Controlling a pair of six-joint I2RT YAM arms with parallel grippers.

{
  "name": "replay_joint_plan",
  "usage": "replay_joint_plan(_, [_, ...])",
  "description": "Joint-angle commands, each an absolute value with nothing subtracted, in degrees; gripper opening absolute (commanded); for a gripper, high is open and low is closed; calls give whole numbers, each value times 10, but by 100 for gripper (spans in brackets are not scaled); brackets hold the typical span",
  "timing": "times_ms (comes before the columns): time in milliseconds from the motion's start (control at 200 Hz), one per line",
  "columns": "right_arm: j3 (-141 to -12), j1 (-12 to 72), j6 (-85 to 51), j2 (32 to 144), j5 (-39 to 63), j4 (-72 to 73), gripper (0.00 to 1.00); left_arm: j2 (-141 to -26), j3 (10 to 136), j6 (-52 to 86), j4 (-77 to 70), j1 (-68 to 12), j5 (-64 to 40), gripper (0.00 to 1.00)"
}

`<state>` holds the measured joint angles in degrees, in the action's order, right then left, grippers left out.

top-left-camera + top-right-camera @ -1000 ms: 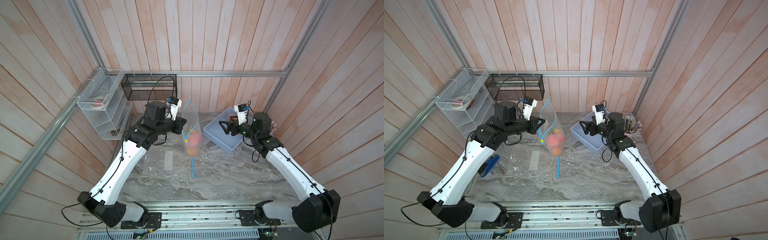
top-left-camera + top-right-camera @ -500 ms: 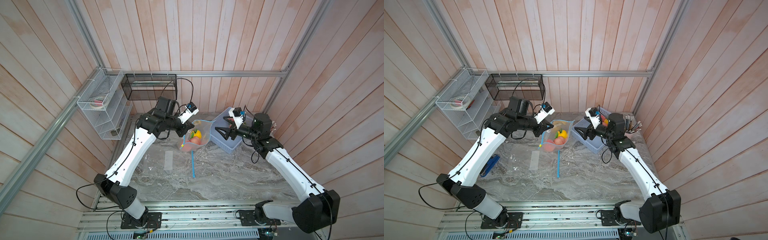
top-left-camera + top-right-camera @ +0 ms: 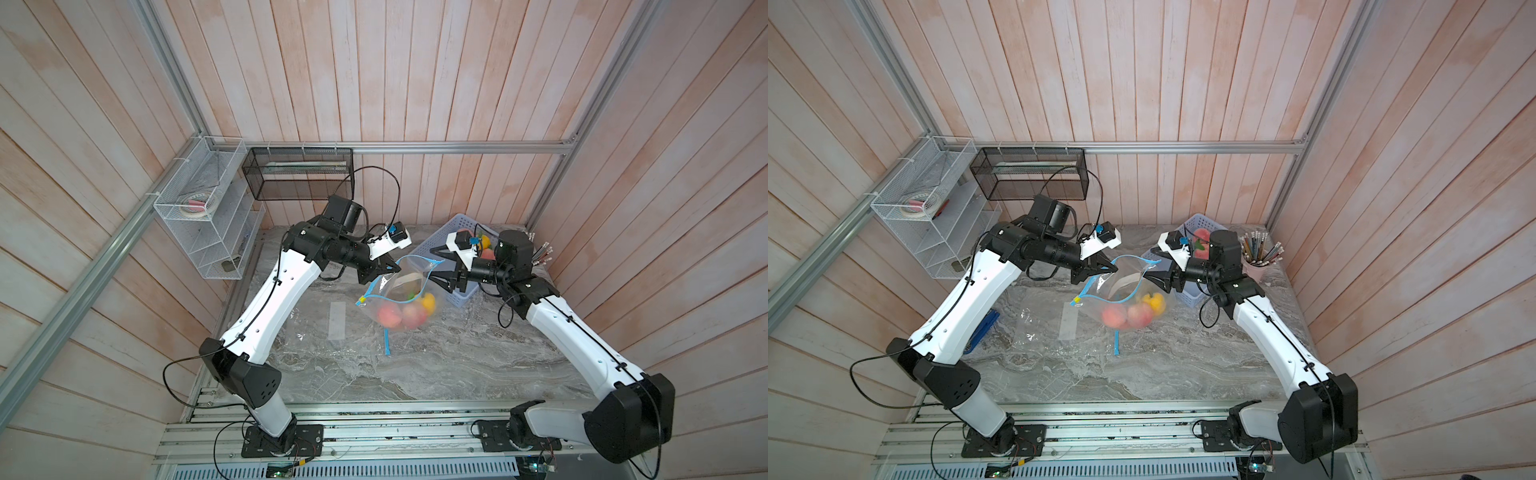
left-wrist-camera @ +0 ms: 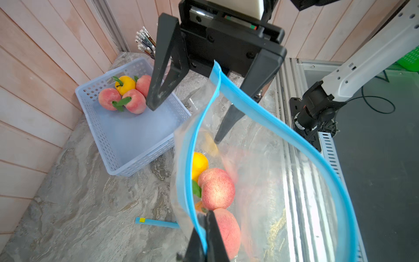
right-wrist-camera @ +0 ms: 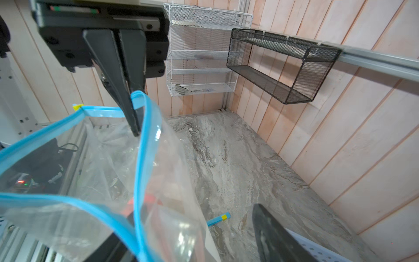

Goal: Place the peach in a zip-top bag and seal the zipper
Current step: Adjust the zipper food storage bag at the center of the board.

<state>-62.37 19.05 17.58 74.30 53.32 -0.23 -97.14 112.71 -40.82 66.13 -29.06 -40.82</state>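
A clear zip-top bag (image 3: 399, 291) (image 3: 1121, 286) with a blue zipper rim hangs just above the table, mouth spread open. Two peaches (image 3: 388, 316) (image 3: 1115, 318) (image 4: 216, 190) and a yellow fruit (image 3: 1152, 301) (image 4: 199, 163) lie inside. My left gripper (image 3: 384, 266) (image 3: 1100, 268) (image 4: 205, 217) is shut on the blue rim at one end. My right gripper (image 3: 432, 264) (image 3: 1148, 262) (image 5: 193, 212) is open at the opposite end, its jaws straddling the rim, which runs close to one finger (image 4: 163, 68). A yellow slider (image 3: 362, 298) (image 5: 77, 107) sits at the zipper's corner.
A lavender basket (image 3: 457, 297) (image 4: 127, 140) with more peaches (image 4: 108, 98) stands behind the right gripper. A second flat bag with a blue zipper (image 3: 387, 343) (image 5: 218, 219) lies on the marble. A pencil cup (image 3: 1260, 257), a white wire shelf (image 3: 208, 232) and a black mesh basket (image 3: 299, 174) line the back.
My left gripper has carried the bag rightward and lower, and its mouth has spread open. The right gripper has come to the bag's rim and its jaws have narrowed somewhat.
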Motion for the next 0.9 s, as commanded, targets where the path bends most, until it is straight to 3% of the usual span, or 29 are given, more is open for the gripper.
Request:
replay_joint_plan(0, [-585,195,168,741,576,7,64,-990,1132,-424,663,-293,-438,0])
replay_joint_plan(55, [-559,196,160,733,574,21,60,-996,1128,-422,656,-293,-439,0])
replay_joint_plan(300, [-473,192,144,682,546,69,62,-1019,1133,-412,640,-294,-441,0])
replay_joint_plan(425, [-468,193,121,684,548,101,56,-1029,1135,-411,637,-297,-449,0])
replay_joint_plan(515, [-465,194,100,687,545,137,43,-1037,1142,-413,637,-301,-454,0])
replay_joint_plan(640, [-458,193,80,685,514,171,0,-1054,1171,-410,647,-302,-458,0])
replay_joint_plan(750, [-426,193,53,670,471,209,0,-1061,1180,-387,632,-301,-456,0])
replay_joint_plan(895, [-378,191,-11,645,415,282,0,-1065,1168,-321,579,-302,-449,9])
